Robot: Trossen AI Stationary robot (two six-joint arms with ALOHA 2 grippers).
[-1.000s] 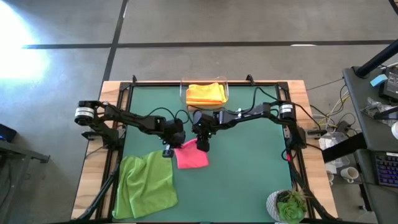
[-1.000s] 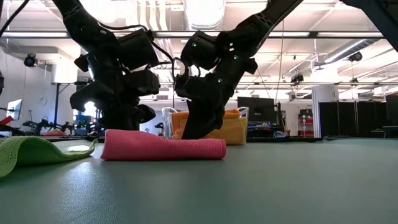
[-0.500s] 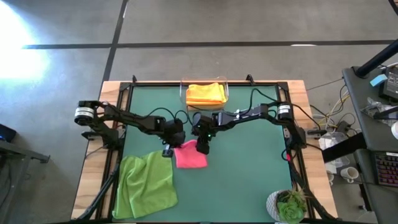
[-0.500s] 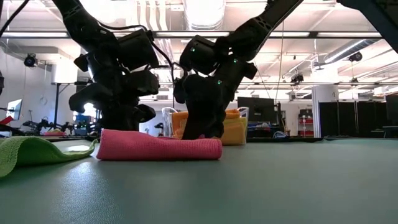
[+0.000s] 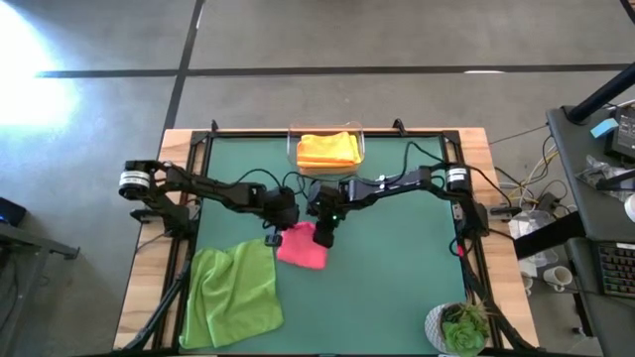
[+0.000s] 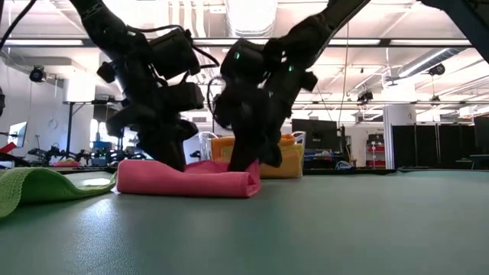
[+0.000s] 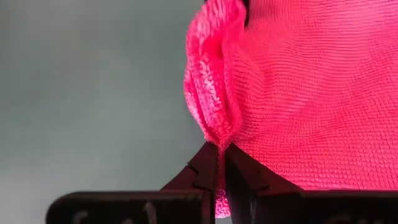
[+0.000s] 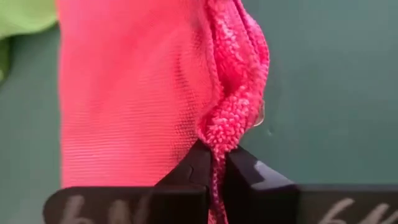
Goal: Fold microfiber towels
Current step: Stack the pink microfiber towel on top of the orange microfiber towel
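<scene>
The hot pink towel [image 5: 301, 248] lies folded on the green mat near the table's middle, and also shows in the low view [image 6: 187, 179]. My left gripper [image 5: 272, 237] is shut on its far edge and my right gripper [image 5: 322, 236] is shut on its right side. A lime green towel [image 5: 233, 293] lies spread at the near left, on the mat. Orange and yellow towels [image 5: 328, 150] sit stacked in the clear bin at the far edge. My left gripper pinches a bunched fold at the pink towel's far edge between its two fingers, coming from above and pointing down. Several layers are gathered there. The towel lies on the mat. My right gripper pinches a puckered fold at the pink towel's right edge [image 8: 219, 127] between its two fingers, from above. Several layers are gathered in the pinch. The rest of the towel lies flat on the mat.
The clear bin [image 5: 292, 147] stands at the far edge, just behind both grippers. A potted plant [image 5: 462, 327] sits at the near right corner. Open green mat [image 5: 397, 268] lies to the right of the pink towel.
My right gripper has shut on the pink towel's right edge. The towel's right end has been drawn in toward the left, leaving the towel shorter and bunched. My left gripper has shifted slightly rightward with its hold.
</scene>
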